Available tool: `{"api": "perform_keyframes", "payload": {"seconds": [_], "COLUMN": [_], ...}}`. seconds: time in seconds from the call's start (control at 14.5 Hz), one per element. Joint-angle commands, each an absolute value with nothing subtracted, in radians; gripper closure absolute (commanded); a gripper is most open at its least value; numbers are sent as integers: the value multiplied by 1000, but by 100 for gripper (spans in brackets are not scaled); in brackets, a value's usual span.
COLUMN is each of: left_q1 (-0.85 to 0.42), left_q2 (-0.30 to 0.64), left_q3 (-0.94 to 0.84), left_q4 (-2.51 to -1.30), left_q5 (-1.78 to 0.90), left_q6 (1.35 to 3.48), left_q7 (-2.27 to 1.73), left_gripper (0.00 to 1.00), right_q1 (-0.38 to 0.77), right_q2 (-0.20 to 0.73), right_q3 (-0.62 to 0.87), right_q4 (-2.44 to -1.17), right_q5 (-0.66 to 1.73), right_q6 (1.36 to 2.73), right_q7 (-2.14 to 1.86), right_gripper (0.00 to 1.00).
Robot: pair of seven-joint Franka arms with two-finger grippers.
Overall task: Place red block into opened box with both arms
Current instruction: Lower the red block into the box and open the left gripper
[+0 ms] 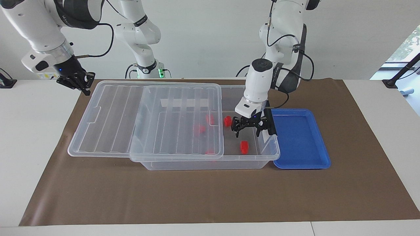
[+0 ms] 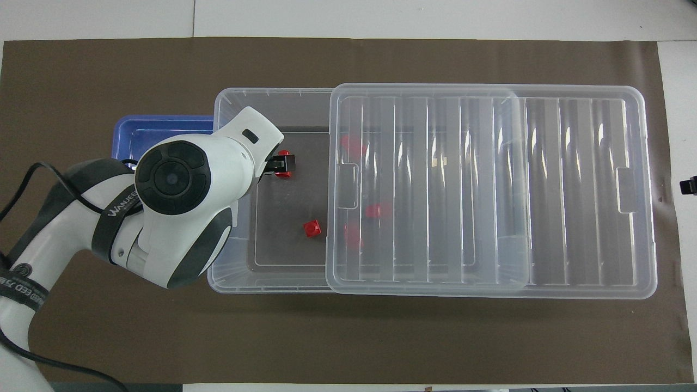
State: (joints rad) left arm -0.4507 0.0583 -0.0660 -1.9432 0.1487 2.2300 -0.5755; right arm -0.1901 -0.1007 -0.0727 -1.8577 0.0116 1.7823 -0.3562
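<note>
Red block lies in box; left tool spread above, lift straight; right tool closed, empty.

Box: clear, glossy plastic. Lid: same clear plastic, ribbed, catching glare. Red block: bright, smooth plastic. Tray: blue plastic, slight sheen. Mat: brown, matt, paper-like, faintly creased. Table: white, smooth. Arms: glossy white shells, black bands.
</note>
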Motion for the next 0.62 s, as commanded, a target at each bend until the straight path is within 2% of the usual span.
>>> {"api": "perform_keyframes", "payload": {"seconds": [0.0,0.14,0.55], "left_q1": [-404,-349,-213], "left_q2": [-23,-37,-5], "left_q3": [-55,-54,-55], "left_q4": [-1945,-1896,-1754], "left_q5": [112,8,-9], "left_q6": [2139,2059,1902], "left_q7": [-487,-357,-157], "left_gripper": [0,0,0], "right_q1": [-206,-251,-270], "right_q2": [-132,-100,-46], "right_q3": [-63,-63,-63], "right_q4": [-1946,-1960,-2014], "right_q5": [0,2,2], "right_q6": [1856,1894,1989], "right_q7": [-377,-425,-482], "right_gripper": [100,100,100]}}
